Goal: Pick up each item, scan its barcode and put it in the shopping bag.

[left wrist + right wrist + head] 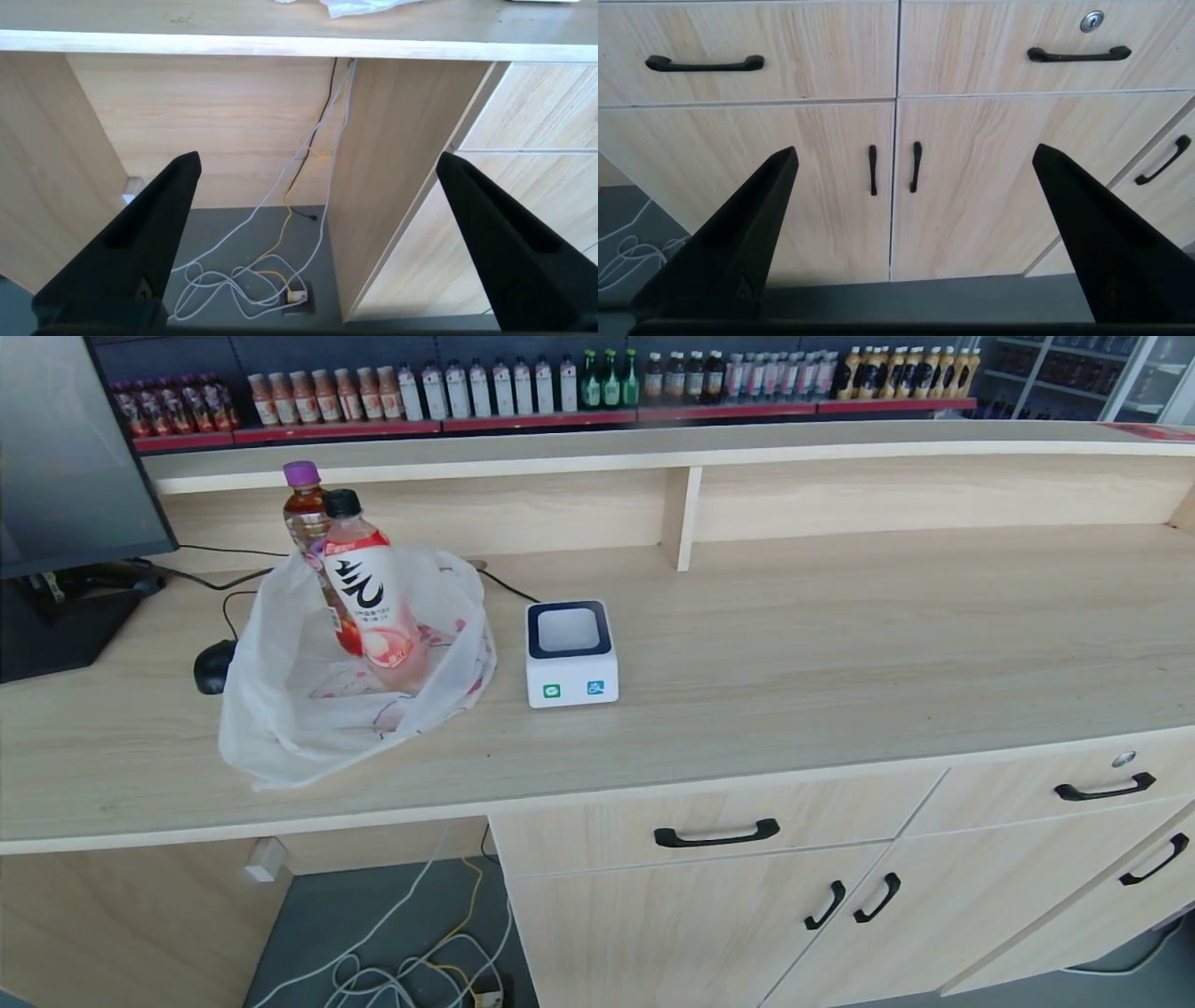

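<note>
I am holding my left end effector [318,163] and right end effector [915,154] spread.
Above them, a translucent white plastic shopping bag [271,728] is sitting.

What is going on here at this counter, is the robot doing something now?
Nothing is being handled at this moment. A black-capped bottle and a purple-capped bottle stand in the bag on the counter, with the scanner beside it. The left gripper and the right gripper are both open and empty, low down below the countertop; the right one faces the cabinet doors.
</note>
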Robot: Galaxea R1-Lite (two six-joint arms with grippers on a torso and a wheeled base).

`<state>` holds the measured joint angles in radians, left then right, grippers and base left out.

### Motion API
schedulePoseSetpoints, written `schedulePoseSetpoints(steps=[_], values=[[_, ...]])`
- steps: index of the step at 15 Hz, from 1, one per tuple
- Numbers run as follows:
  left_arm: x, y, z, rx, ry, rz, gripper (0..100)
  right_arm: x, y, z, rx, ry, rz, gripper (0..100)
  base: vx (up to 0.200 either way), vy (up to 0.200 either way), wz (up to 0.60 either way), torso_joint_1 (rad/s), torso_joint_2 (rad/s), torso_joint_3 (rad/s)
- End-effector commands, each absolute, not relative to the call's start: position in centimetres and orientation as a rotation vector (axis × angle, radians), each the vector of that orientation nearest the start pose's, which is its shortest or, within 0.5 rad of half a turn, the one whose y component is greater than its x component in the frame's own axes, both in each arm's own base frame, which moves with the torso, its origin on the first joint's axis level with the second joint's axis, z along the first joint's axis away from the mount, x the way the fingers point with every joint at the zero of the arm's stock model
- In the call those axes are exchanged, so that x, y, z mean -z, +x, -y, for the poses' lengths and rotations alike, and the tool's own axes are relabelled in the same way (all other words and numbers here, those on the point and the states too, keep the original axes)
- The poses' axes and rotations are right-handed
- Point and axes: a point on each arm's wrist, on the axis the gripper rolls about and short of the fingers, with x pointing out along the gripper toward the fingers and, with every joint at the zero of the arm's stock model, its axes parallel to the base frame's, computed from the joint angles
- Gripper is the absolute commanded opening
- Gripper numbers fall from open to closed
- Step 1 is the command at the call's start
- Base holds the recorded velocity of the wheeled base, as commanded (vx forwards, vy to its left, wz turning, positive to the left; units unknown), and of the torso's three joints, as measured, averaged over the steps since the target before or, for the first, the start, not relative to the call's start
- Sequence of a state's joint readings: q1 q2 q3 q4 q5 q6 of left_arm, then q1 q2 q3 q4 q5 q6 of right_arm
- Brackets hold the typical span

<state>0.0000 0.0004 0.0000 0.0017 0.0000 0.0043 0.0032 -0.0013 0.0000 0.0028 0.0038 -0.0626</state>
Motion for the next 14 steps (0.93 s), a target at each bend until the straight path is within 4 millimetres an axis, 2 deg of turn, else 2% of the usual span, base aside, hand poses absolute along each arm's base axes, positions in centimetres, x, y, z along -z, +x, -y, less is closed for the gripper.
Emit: schedulePoseSetpoints(steps=[1,14], values=[[-7.53,-2.28,0.00,0.000,0.005,-0.002,100,-7.52,-2.28,0.00,-0.008,-0.063,-0.003,100,0.000,0.000,0.00,0.000,0.00,0.000],[-7.53,-2.28,0.00,0.000,0.003,-0.002,100,-7.52,-2.28,0.00,-0.008,-0.063,-0.003,100,0.000,0.000,0.00,0.000,0.00,0.000]])
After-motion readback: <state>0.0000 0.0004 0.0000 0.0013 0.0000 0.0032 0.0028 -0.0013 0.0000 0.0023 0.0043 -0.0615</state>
